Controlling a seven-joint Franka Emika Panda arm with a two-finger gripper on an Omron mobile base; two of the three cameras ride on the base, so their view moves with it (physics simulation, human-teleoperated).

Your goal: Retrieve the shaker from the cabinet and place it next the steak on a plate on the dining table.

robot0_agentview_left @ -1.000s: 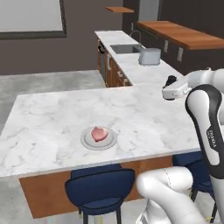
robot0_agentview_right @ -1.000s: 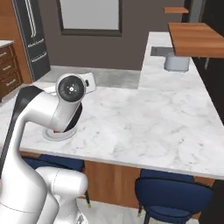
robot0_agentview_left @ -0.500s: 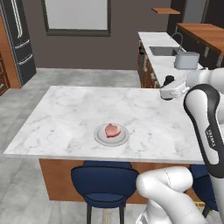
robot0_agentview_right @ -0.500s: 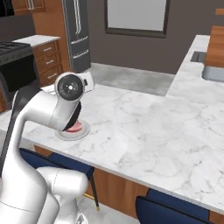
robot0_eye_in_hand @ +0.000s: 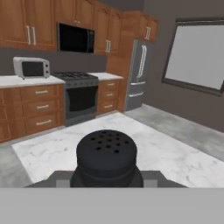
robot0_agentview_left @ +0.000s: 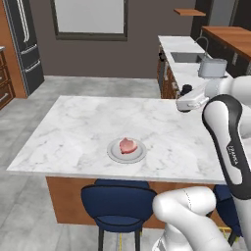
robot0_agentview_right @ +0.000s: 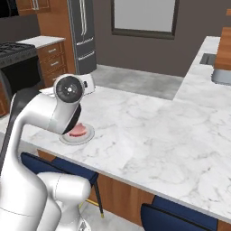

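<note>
In the hand view the shaker (robot0_eye_in_hand: 106, 154) is small and black, its holed top facing away from the hand, with my gripper (robot0_eye_in_hand: 106, 180) shut on it. It hangs above the white marble dining table (robot0_agentview_left: 73, 132). In the left base view the gripper (robot0_agentview_left: 181, 104) is over the table's far right part, well right of and beyond the light-grey plate (robot0_agentview_left: 112, 153). The pinkish-red steak (robot0_agentview_left: 127, 145) lies on that plate. From the right base view my own arm covers part of the plate (robot0_agentview_right: 67, 140) and steak (robot0_agentview_right: 79, 130). The cabinet's orange-brown shelf board (robot0_agentview_left: 229, 35) is at the far right.
Dark blue stools (robot0_agentview_left: 117, 202) (robot0_agentview_right: 176, 219) stand along the table's near edge. A sink counter (robot0_agentview_left: 182, 46) with a grey box-shaped thing (robot0_agentview_left: 212, 67) runs behind on the right. Fridge (robot0_eye_in_hand: 138, 74), stove (robot0_eye_in_hand: 81, 97) and microwave (robot0_eye_in_hand: 31, 67) line the far wall.
The whole picture has shifted, so the base has moved and the table now sits more squarely ahead. The gripper stays shut on the shaker, held at the same place relative to the arm.
</note>
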